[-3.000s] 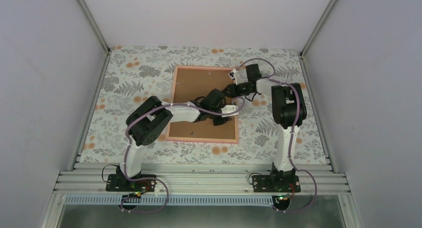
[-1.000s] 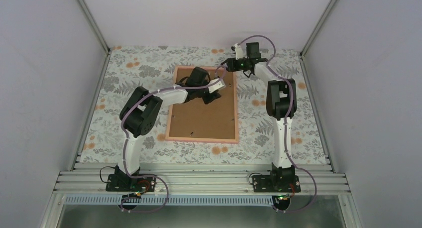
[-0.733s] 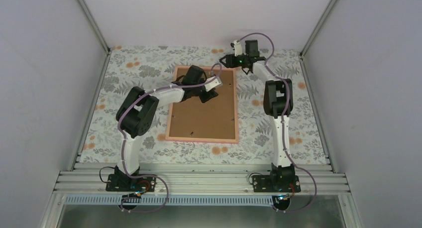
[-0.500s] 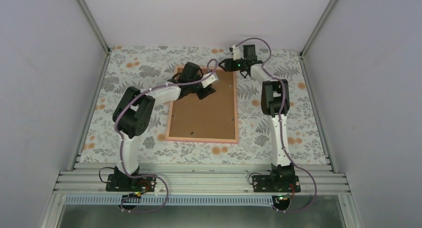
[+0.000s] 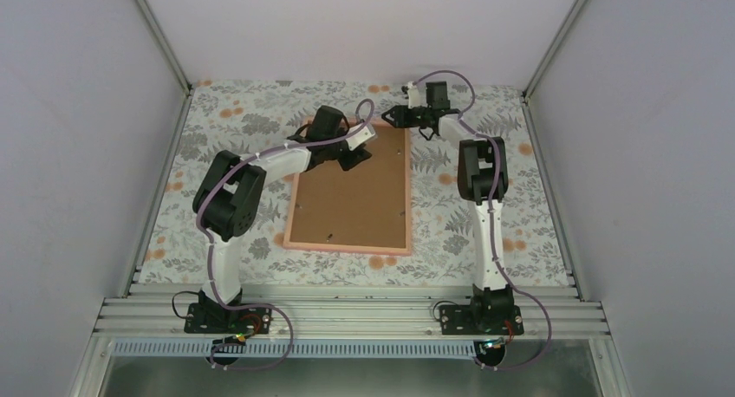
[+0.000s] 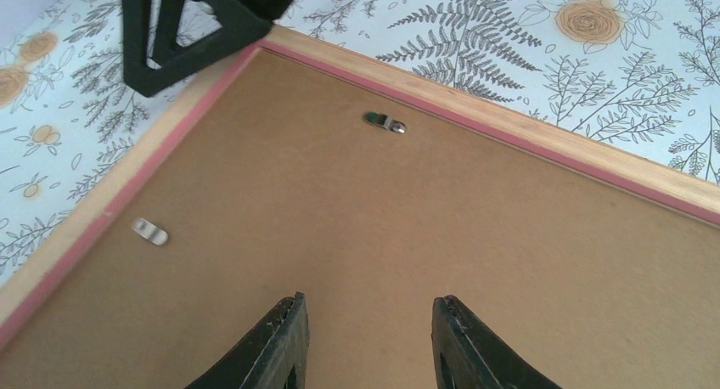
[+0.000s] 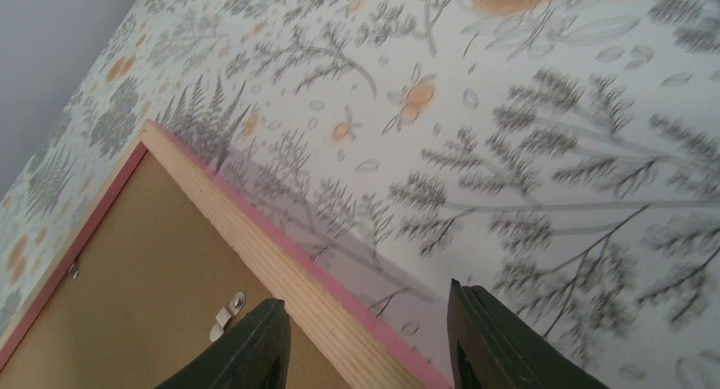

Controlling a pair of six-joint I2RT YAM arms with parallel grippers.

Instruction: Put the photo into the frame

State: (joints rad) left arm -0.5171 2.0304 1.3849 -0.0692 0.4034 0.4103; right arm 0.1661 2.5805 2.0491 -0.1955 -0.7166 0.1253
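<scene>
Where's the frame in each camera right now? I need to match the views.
Top external: the frame lies face down at mid-table.
Left wrist: frame corner upper left, rim running right.
Right wrist: frame rim in the lower left.
Shared landmark: the brown backing board inside the rim.

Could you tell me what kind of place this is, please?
Probably a lab robot booth: plain panel walls on aluminium posts enclose a floral cloth, with the left arm and right arm bolted to a rail.
</scene>
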